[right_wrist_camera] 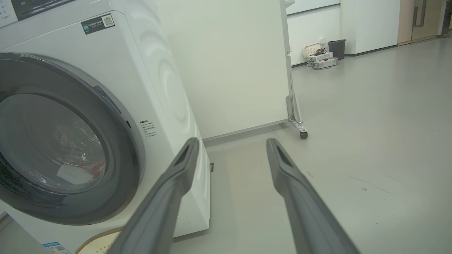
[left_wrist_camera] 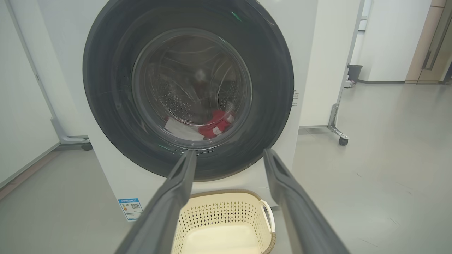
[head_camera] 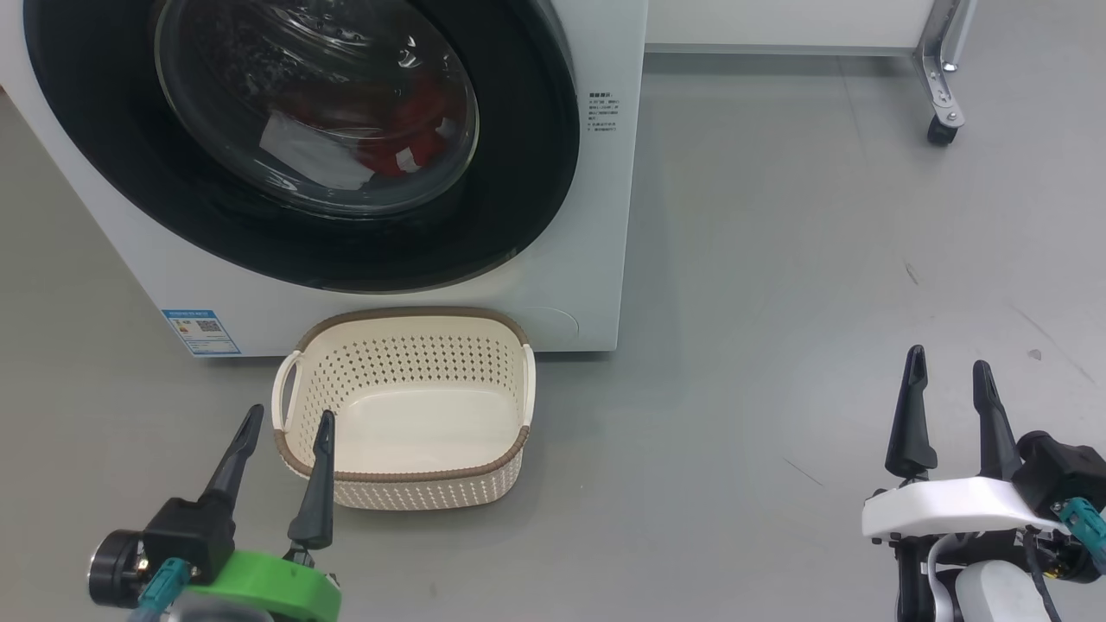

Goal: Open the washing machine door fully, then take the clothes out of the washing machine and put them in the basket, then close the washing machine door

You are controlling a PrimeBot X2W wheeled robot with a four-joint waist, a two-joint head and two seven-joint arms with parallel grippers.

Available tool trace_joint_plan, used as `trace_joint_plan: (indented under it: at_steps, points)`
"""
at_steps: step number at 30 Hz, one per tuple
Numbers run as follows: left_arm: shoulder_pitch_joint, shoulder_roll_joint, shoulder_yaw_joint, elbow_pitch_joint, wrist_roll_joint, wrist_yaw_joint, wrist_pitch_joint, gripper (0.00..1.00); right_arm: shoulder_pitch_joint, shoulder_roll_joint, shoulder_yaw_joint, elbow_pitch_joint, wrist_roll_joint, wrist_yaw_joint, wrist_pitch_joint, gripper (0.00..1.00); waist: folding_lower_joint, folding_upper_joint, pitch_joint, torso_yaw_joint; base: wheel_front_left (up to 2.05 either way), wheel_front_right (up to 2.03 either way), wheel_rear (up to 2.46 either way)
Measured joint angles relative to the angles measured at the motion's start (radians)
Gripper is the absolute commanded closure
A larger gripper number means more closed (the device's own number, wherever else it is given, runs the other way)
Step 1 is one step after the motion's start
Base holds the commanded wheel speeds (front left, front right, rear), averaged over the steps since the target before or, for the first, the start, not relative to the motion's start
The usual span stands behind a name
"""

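The door [head_camera: 527, 173] is shut, the clothes [head_camera: 410, 121] are inside, and both tools are empty.
Head view: the left tool [head_camera: 292, 413] and right tool [head_camera: 949, 358] hang with fingers spread, holding nothing; the basket [head_camera: 415, 313] stands on the floor against the washing machine's [head_camera: 596, 259] front. Left wrist view: the red clothes lie low behind the glass, soft and light, so I'd pinch a fold. Right wrist view: the door's right rim looks stiff and glossy, likely slippery; I'd hook its edge there.

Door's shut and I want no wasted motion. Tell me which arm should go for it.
Right, probably. The left gripper sits by the basket, pointing straight at the closed door, jaws open. The right gripper points past the side of the washing machine, but it's on the door's opening side.
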Motion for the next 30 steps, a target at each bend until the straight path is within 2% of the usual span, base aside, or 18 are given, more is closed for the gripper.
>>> trace_joint_plan:
  at_steps: [10, 30]
  points:
    - [0.011, -0.008, -0.01, 0.097, 0.029, 0.0, 0.0, 0.0, 0.0, -0.001, 0.015, 0.048, -0.004, -0.019, 0.0, 0.0, 0.0, 0.0, 0.005, -0.004, 0.0, 0.0, 0.0]
    - [-0.001, -0.024, 0.004, 0.133, 0.04, 0.0, 0.0, 0.0, -0.006, -0.001, 0.033, 0.086, -0.004, -0.034, 0.0, 0.0, 0.0, 0.0, 0.013, -0.005, 0.0, 0.0, 0.0]
